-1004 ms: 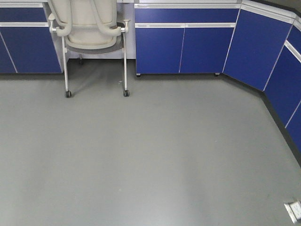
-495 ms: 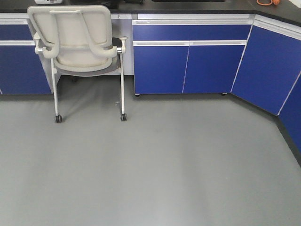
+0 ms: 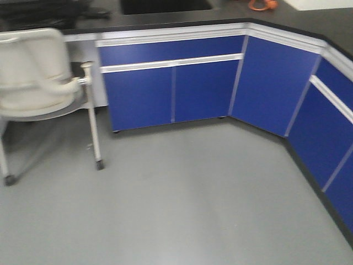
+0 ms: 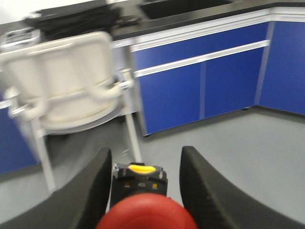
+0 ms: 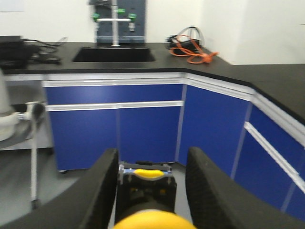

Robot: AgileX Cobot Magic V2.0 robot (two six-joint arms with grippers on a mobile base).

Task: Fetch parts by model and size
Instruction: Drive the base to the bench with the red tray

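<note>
change since earlier: the front view is swinging right. The chair (image 3: 33, 77) is sliding from centre-left to the far left edge, and the cabinet corner is coming toward the middle. More countertop (image 3: 309, 19) is showing, now with a sink (image 3: 165, 5) and an orange cable (image 3: 262, 4).
front view: blue cabinets (image 3: 171, 91) are running along the back and angling down the right side over grey floor (image 3: 182, 199). The frame is blurring, and no arms or parts are showing in it.
left gripper (image 4: 144, 155): it is grasping the red switch (image 4: 145, 214), which is riding between the two black fingers (image 4: 95, 191) well above the floor. The actual contact is sitting low in the frame and is hard to see.
red switch: the round cap is facing the camera at the bottom edge. The dark base (image 4: 139, 181) is pointing away, with a yellow bit on its far end.
right gripper (image 5: 151, 155): it is grasping the yellow switch (image 5: 147, 222) in the same pose, carried off the floor between its fingers (image 5: 102, 191).
yellow switch: the cap is filling the bottom centre, and the dark base (image 5: 145, 188) is pointing outward toward the cabinets.
left wrist background: the chair is standing close ahead on the left, with cabinets to its right, all blurring.
right wrist background: the sink and its tap (image 5: 114, 21) are sitting on the countertop, and the orange cable is lying in the corner.
</note>
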